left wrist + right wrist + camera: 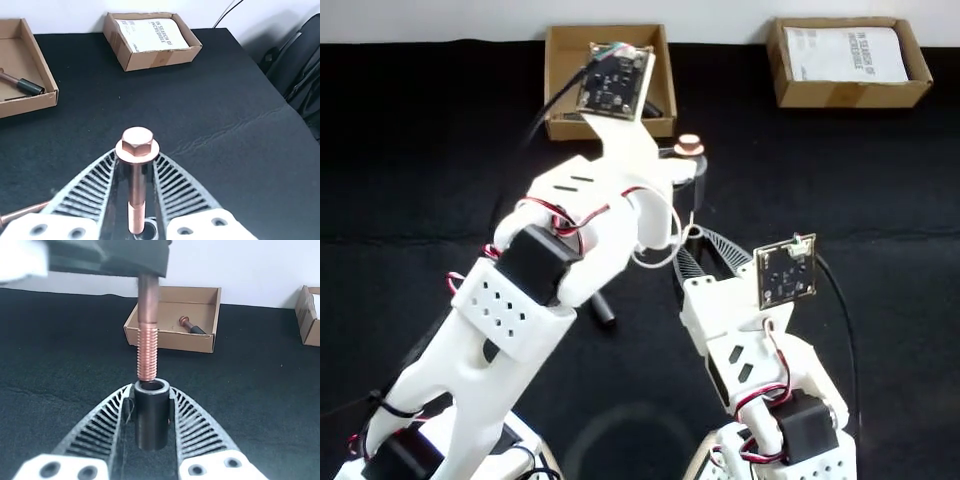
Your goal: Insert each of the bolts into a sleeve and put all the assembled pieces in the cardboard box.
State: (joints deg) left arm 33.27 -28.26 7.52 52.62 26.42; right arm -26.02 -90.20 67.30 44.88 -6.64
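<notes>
Above the sleeve [151, 416], left gripper [136, 159] clamping bolt [135, 192]

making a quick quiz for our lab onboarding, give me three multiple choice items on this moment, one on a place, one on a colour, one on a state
1. The threaded tip of the bolt is: A at the mouth of the sleeve; B well off to its side; C beneath it.
2. The sleeve is: A white; B copper; C black.
3. The right gripper is: A open and empty; B shut on the sleeve; C shut on the bolt.
Key: 1 A, the threads end right at the upright sleeve's opening. 2 C, its body is black beside the copper bolt. 3 B, it clamps the sleeve's two sides.
</notes>
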